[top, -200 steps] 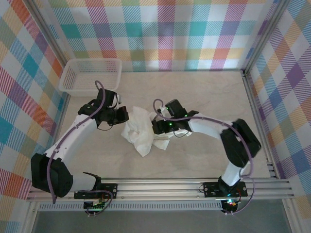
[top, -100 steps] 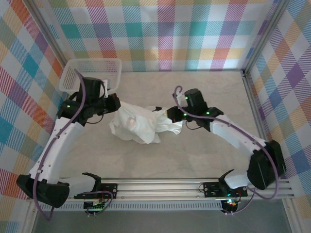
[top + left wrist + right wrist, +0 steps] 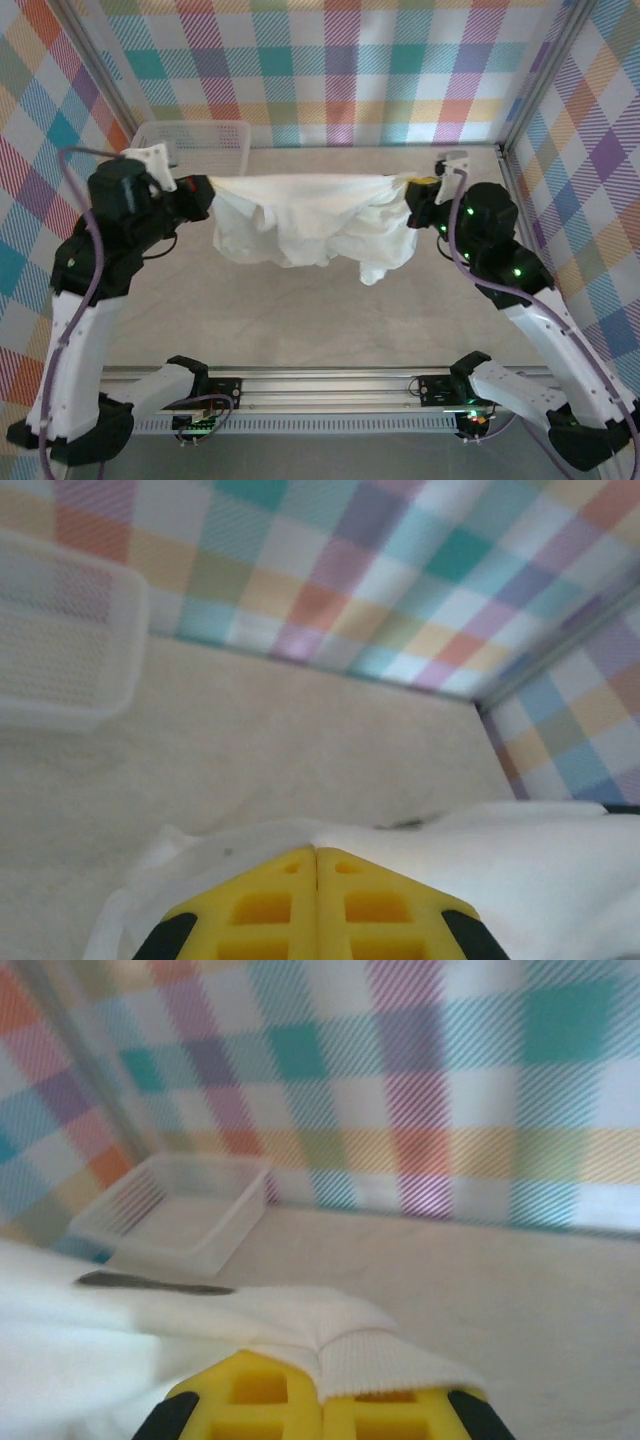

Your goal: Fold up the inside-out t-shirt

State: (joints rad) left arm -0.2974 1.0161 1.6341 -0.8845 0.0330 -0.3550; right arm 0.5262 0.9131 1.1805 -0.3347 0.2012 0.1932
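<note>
Your left gripper [image 3: 203, 196] is clenched on 1 end of the inside-out t-shirt [image 3: 300, 222], just beside the mesh basket [image 3: 190, 140]. In its wrist view the jaws meet with only a thin fold of cloth at them, so a hard pull outward could slip that edge free. Between the 2 arms the shirt hangs stretched along its top edge, bunched and sagging below. Lowered like this, it would likely land creased or twisted on the table [image 3: 330, 310]. Your right gripper [image 3: 412, 205] is clamped on a ribbed edge at the other end, and that bite looks shallow too.
</note>
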